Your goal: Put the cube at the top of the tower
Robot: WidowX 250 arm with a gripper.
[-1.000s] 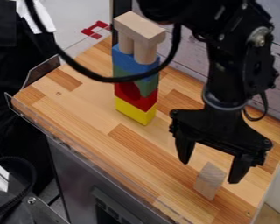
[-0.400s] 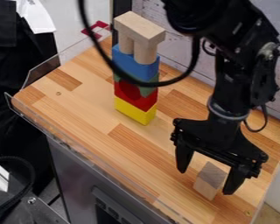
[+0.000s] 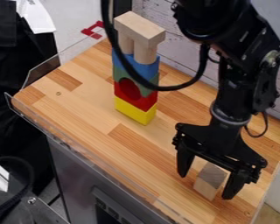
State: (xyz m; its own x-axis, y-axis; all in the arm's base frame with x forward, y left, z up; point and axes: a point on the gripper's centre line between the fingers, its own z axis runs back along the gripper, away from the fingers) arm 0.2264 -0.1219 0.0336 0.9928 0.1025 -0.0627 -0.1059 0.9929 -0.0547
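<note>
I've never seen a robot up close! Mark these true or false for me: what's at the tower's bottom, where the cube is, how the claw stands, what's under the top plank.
1. A yellow block is the lowest piece of the tower. True.
2. The small wooden cube is already on top of the tower. False: it is down on the wooden tabletop.
3. The claw is open. True.
4. A red block sits directly under the top plank. False: two round wooden pillars do, standing on a blue block.

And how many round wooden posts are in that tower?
2: the left post and the right post, as pictured, side by side between the blue block and the plank.
</note>
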